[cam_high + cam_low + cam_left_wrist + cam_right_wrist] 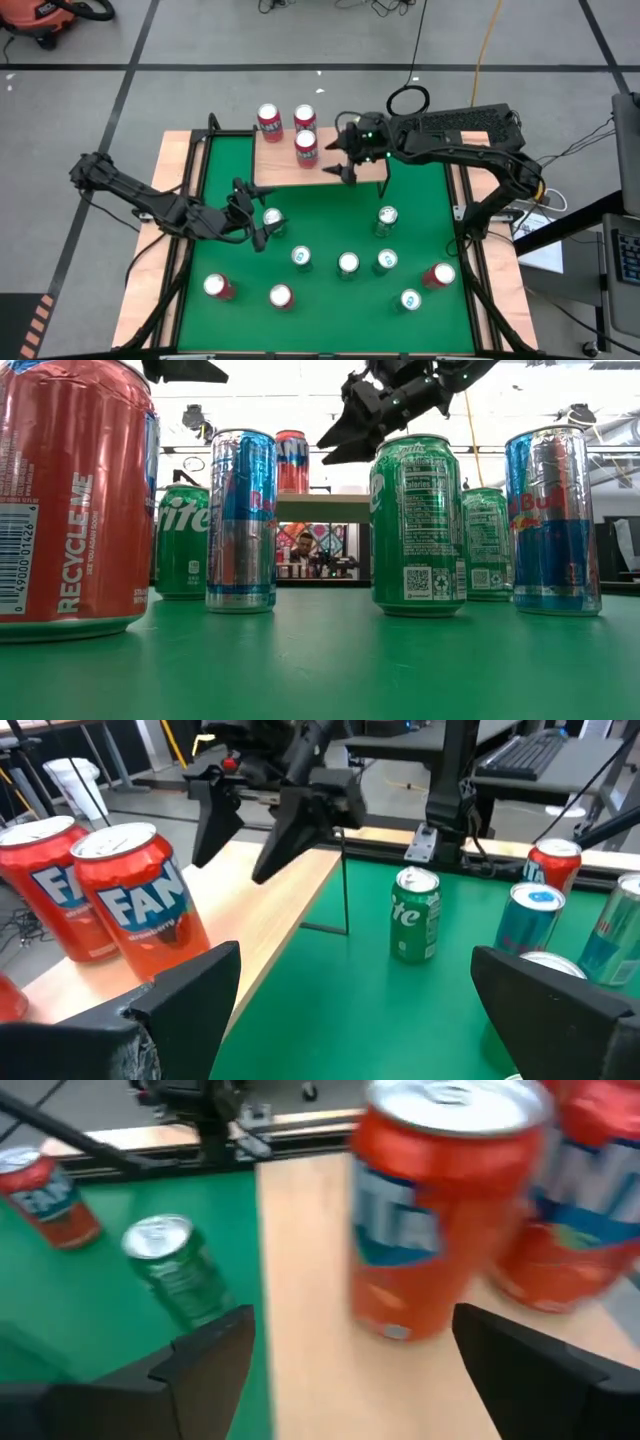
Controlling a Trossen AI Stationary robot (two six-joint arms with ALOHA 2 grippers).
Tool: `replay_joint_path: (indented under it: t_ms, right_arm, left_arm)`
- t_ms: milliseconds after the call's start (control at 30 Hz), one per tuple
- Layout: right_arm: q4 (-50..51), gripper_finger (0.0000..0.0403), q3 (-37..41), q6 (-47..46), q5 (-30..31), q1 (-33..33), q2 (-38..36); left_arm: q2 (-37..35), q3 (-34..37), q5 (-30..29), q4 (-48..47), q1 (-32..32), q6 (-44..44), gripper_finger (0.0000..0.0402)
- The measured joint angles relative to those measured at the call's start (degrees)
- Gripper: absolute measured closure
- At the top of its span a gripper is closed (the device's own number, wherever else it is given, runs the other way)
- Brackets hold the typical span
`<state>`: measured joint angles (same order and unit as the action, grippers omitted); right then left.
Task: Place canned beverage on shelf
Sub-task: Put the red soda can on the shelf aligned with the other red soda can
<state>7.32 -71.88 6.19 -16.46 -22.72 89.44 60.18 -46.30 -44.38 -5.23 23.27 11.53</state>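
Note:
The shelf [350, 172] is a light-wood board on thin black legs at the table's far side. Three red cans stand upright on their bases on it: two at its far left [268, 120] [304, 118] and one nearer its middle [306, 148]. My right gripper [335, 160] is open just to the right of that third can [440, 1210], its fingers level with the can but clear of it. My left gripper [258, 225] hangs open over the table's left middle, above a silver-topped can [272, 218], with nothing between its fingers [190, 990].
Several more cans stand on the green table [330, 225]: green ones [387, 216] [348, 263] in the middle and right, red ones [219, 287] [438, 275] toward the near corners. The shelf's right half is bare board.

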Motion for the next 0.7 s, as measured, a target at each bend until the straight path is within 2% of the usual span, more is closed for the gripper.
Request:
replay_joint_path:
  t_ms: [200,533,700]
  right_arm:
    - [-0.6,0.0095,0.0,1.5,0.1,3.4,1.1]
    - [-6.3,0.013,0.0,3.0,1.8,3.4,5.6]
    - [-7.2,0.0138,0.0,4.6,6.1,2.8,6.3]
  left_arm:
    - [1.1,0.0,0.0,0.7,0.0,1.5,0.0011]
    - [1.1,0.0,0.0,1.9,0.0,1.6,0.0011]
    - [1.1,0.0,0.0,1.9,0.2,1.7,0.0011]
